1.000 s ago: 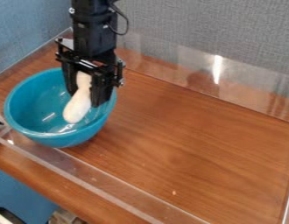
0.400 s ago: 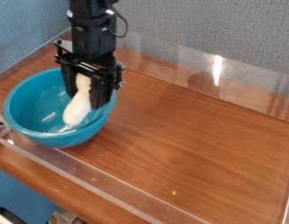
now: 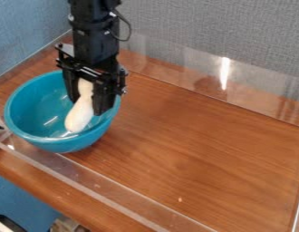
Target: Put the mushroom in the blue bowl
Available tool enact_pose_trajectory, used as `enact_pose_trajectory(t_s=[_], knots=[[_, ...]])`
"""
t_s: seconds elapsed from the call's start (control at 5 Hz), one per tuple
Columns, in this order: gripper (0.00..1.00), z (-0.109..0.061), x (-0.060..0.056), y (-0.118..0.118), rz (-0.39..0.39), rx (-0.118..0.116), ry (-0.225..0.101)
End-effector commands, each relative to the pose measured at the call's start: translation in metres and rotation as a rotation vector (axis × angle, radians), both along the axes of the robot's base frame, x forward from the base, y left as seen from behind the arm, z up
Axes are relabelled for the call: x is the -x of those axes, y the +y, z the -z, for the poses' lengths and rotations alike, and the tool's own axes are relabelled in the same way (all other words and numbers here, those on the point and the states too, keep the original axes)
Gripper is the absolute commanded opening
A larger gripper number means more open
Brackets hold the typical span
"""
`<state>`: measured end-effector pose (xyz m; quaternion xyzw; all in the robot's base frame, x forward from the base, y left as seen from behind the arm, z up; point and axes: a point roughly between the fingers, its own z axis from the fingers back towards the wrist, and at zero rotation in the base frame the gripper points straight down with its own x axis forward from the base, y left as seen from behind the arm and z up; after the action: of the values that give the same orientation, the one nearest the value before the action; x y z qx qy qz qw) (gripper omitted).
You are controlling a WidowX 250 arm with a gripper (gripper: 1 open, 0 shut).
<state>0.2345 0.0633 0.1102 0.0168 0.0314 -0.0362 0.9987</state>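
Note:
The blue bowl (image 3: 37, 127) stands at the left end of the wooden table, glossy teal inside and out. Straight above its right half hangs my black gripper (image 3: 91, 93), pointing down. Its fingers are shut on the upper end of the cream-white mushroom (image 3: 80, 111). The mushroom dangles from the fingers down into the bowl's hollow, its lower end close to the bowl's inner wall. Whether it touches the bowl I cannot tell.
A low clear plastic wall (image 3: 225, 71) runs around the brown wooden table (image 3: 200, 145). Behind it hangs a grey-blue backdrop. The table's near edge runs diagonally at the lower left.

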Motion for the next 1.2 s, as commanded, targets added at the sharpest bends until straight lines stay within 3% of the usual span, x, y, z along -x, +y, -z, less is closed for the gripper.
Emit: enact_pose_trajectory(t_s=[0.0,1.0], knots=[[0.0,-0.0125,0.0005,0.0039,0.002,-0.012,-0.061],[0.0,-0.0158,-0.0085,0.0017,0.007,-0.027,-0.101]])
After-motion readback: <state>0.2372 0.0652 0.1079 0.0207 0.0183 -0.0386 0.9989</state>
